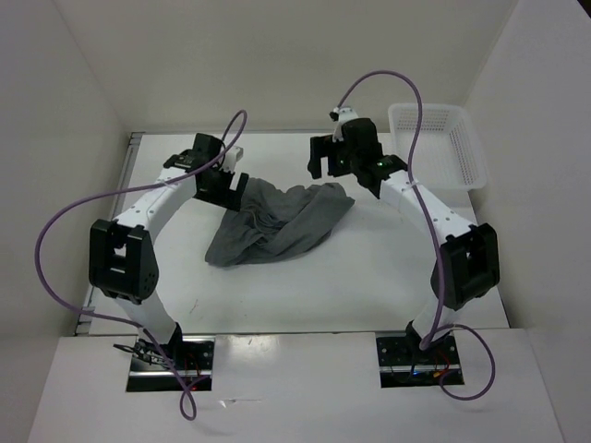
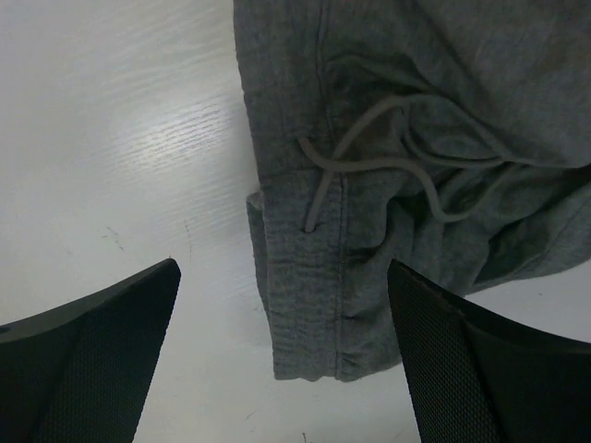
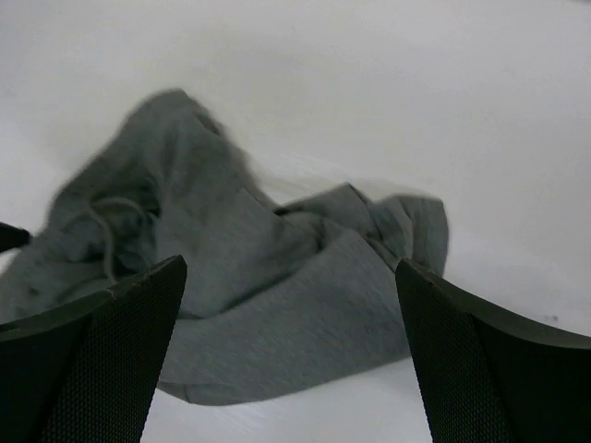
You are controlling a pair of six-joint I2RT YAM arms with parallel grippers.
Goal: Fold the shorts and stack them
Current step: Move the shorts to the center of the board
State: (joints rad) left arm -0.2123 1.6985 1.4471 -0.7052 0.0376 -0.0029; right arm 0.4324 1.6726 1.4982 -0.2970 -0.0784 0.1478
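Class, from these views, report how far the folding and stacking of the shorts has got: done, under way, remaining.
Done: nothing; the shorts lie crumpled on the table. Under way: the left end effector hangs open over the drawstring, the right end effector open near the heap, neither gripping. Remaining: flattening, folding, stacking.

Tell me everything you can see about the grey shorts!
The shorts are plain mid-grey, soft-looking fabric, lying crumpled and unfolded in a heap on the white table. A seamed waistband with a loose grey drawstring shows at the left end. The left gripper hangs open over the waistband edge; the right gripper is open too. Neither holds them.
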